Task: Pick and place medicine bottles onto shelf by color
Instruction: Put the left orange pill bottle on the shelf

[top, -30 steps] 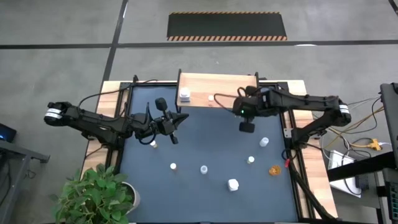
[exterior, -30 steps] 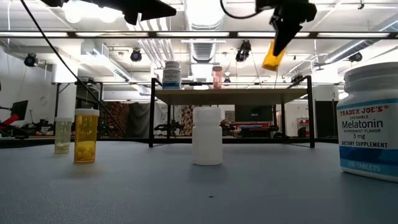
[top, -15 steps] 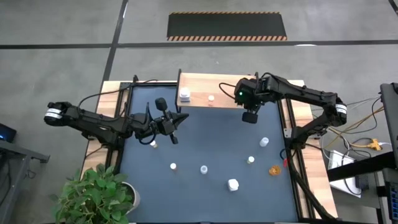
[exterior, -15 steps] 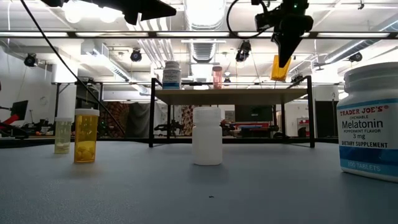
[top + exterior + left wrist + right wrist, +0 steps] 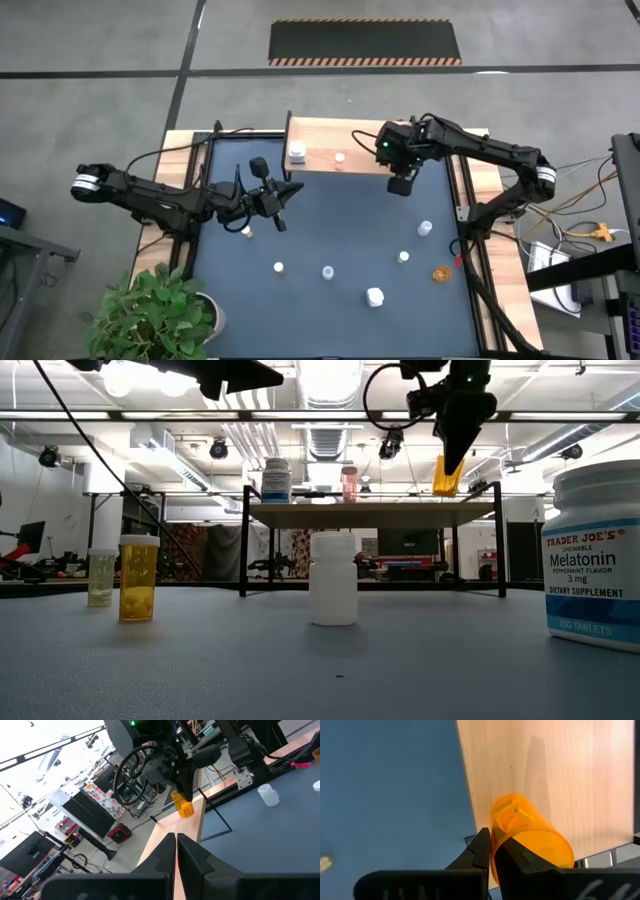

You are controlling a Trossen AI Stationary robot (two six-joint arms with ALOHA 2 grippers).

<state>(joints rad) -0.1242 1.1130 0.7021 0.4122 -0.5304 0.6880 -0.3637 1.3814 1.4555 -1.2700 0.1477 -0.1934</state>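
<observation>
Right pincer: the right pincer (image 5: 399, 184) hangs above the near right edge of the shelf, pinching an orange bottle (image 5: 446, 475) by its upper end, the bottle clear of the board.
Orange bottle: translucent amber, tilted, seen in the right wrist view (image 5: 530, 837) against light wood and blue mat.
Shelf: a light-wood shelf (image 5: 370, 147) on thin black legs at the bench's far edge, carrying a white bottle (image 5: 297, 153) toward its left and a small pale bottle (image 5: 340, 158) near the middle.
Loose bottles: a white-capped bottle (image 5: 425, 229), another white-capped one (image 5: 403, 257), an amber one (image 5: 441, 272), a white bottle (image 5: 375, 296) and two small ones (image 5: 327, 271) (image 5: 278, 267) stand apart on the dark blue mat (image 5: 330, 220).
Left pincer: the left pincer (image 5: 283, 194) hovers over the mat's left side, fingers pressed together, empty, with a small bottle (image 5: 246, 232) just beside it.
Surroundings: a potted plant (image 5: 155, 315) sits at the bench's near left corner.
</observation>
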